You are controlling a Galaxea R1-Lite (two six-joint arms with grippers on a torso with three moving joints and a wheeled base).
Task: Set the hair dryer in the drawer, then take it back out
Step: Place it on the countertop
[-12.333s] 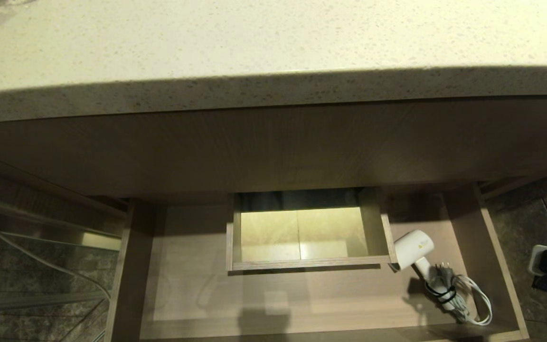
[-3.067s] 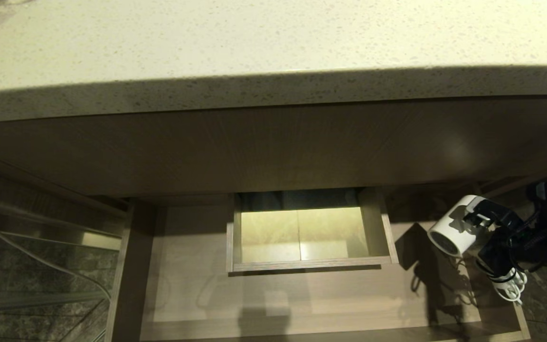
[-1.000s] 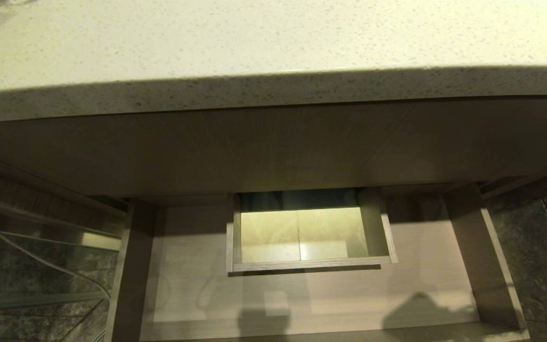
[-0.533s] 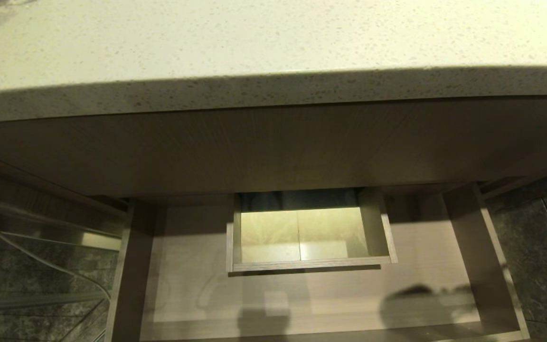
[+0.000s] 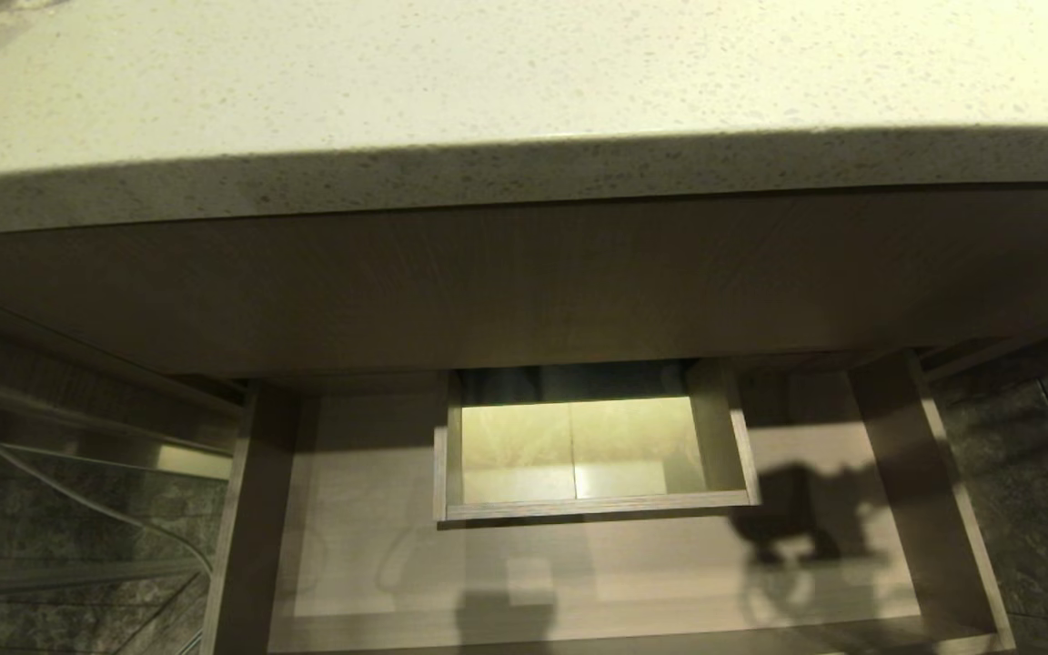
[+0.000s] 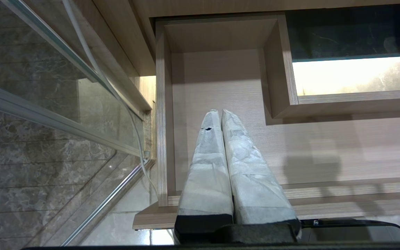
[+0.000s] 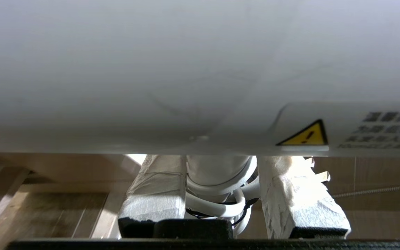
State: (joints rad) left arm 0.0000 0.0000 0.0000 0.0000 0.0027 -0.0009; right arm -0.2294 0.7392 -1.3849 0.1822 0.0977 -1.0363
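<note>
White plastic fills most of the right wrist view: it is the barrel of the hair dryer [image 7: 151, 69], very close to the camera. On the barrel there is a label with a yellow warning triangle [image 7: 306, 134] that has a black exclamation mark, and beside it some rows of small dark writing [image 7: 387, 130] that I cannot read. No brand name is visible. Under the barrel the slim handle goes down between the two padded fingers [image 7: 158, 191] of the right gripper [image 7: 221, 187], and the fingers press on it from both sides, so the right gripper is clamped on the handle. Loops of the white cord [image 7: 221, 208] hang beside the handle, with a dark tie around them.

From the head view the hair dryer and the right gripper are not visible. Only a dark shadow [image 5: 797, 523] lies on the floor of the drawer [image 5: 378, 564], on its right part, just beside the rectangular walled cut-out [image 5: 592, 509]. The drawer is pulled out under a wood-grain front panel [image 5: 524, 282] and a pale speckled countertop [image 5: 488, 73]. Nothing lies on the drawer floor that I can see.

The left gripper [image 6: 219, 113] hangs over the left part of the drawer, near its front edge, with its wrapped fingers pressed together and nothing between them. Left of the drawer stands a glass panel [image 6: 47, 114] over a dark marble floor [image 6: 19, 166].
</note>
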